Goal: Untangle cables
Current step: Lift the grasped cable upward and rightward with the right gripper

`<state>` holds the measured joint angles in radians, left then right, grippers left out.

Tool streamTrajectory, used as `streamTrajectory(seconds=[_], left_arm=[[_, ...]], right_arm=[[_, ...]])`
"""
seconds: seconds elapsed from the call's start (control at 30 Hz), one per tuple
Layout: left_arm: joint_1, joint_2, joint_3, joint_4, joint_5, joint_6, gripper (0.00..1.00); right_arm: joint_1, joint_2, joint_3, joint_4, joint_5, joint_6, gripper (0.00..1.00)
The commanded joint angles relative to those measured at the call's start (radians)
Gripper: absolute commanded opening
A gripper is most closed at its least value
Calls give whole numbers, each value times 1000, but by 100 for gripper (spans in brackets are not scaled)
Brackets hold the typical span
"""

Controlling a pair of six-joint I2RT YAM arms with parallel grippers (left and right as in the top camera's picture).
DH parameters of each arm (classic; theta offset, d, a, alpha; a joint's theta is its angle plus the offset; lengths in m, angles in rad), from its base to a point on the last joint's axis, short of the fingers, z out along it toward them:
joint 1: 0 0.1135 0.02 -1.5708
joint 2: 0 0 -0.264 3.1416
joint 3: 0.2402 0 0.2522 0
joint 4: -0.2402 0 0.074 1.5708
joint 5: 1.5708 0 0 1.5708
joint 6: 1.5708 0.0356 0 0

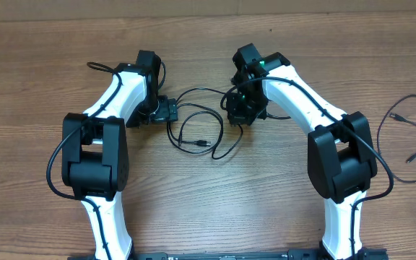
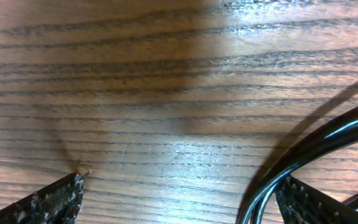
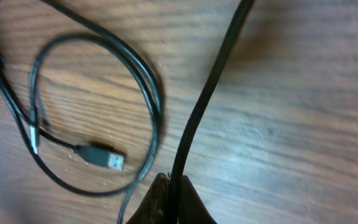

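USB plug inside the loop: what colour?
Plug: black body, silver tip; clearest in right wrist view.

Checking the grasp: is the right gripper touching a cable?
Touching. The right wrist view shows the right gripper shut, with a black cable pinched between its jaws.

We see a wooden table with brown grain running side to side. Up close, we find its surface faintly glossy, with fine dark lines and soft shadows over it.
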<state>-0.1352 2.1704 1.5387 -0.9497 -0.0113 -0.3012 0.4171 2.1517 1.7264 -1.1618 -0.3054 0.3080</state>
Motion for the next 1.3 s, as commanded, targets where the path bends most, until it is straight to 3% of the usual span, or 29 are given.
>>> streamTrajectory(seconds=[0.0,0.4,1.03,1.27], left_arm=[[43,184,-113,35,-77,-21,100],[43,184,-113,37,-74,-21,100],[43,184,-112,38,-71,1,100],[45,112,-47,-47,159,175,100]], right_arm=[[-10,-40,71,-46,13,-64,4],[-6,-238,256,-152,13,-108,4],[-6,-571,393,49,18,-108,4],[-6,-588,390,60,21,-108,4]])
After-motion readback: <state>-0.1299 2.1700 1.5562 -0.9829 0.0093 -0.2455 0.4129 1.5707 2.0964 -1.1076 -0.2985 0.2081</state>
